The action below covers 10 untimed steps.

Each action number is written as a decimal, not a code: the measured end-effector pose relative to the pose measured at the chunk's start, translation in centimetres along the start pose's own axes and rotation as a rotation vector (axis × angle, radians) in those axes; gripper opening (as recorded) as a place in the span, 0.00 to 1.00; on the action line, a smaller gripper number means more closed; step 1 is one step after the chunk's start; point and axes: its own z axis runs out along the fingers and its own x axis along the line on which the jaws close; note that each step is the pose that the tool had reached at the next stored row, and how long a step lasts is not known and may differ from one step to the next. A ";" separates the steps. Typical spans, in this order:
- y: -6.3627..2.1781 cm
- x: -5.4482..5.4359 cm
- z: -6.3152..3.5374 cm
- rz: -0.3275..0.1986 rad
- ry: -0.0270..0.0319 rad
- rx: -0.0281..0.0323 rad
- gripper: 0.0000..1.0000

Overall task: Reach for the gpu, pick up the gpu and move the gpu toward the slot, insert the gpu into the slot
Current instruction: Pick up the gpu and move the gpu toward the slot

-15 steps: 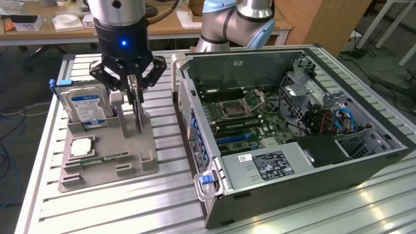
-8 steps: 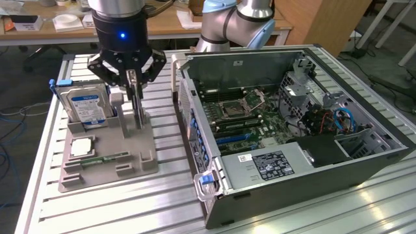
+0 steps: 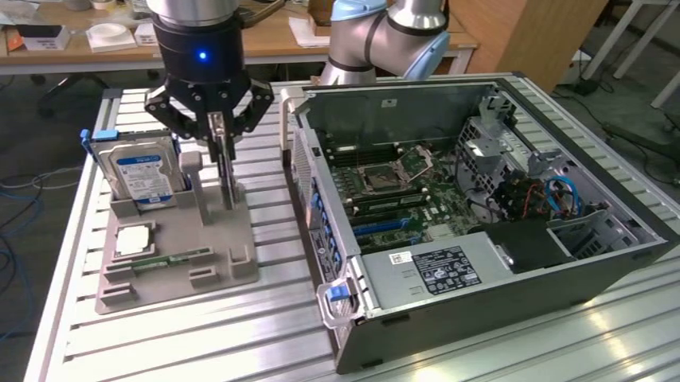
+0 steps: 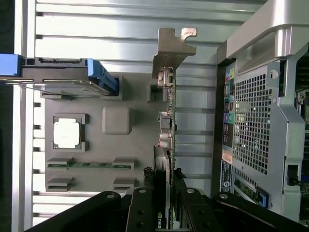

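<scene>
Wrist view: gpu [image 4: 165, 140] edge-on, a thin dark card with a pale metal bracket.
Gripper [image 4: 166, 203] pinches it, fingers nearly together; the card hangs upright above the grey holder [image 4: 130, 145].

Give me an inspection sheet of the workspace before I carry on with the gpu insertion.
Surface: slatted metal table, carrying a grey parts holder and an open computer case.
Job's things: gpu is held on edge above the holder, outside the case; its metal bracket is at one end.
Clutter: hard drive, processor chip and memory stick, all in the holder.
Grippers: gripper shut on the gpu's upper edge.
Cables: blue cables inside the case; loose cables on the floor at the exterior view's left.
Surroundings: second robot arm and wooden desk behind the table.
</scene>
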 end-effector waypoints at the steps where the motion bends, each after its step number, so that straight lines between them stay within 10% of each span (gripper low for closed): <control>1: 0.00 -0.2 0.00 0.000 0.0000 -0.0003 0.26; 10: 0.09 -0.2 -2.10 0.000 -0.0001 -0.0045 0.26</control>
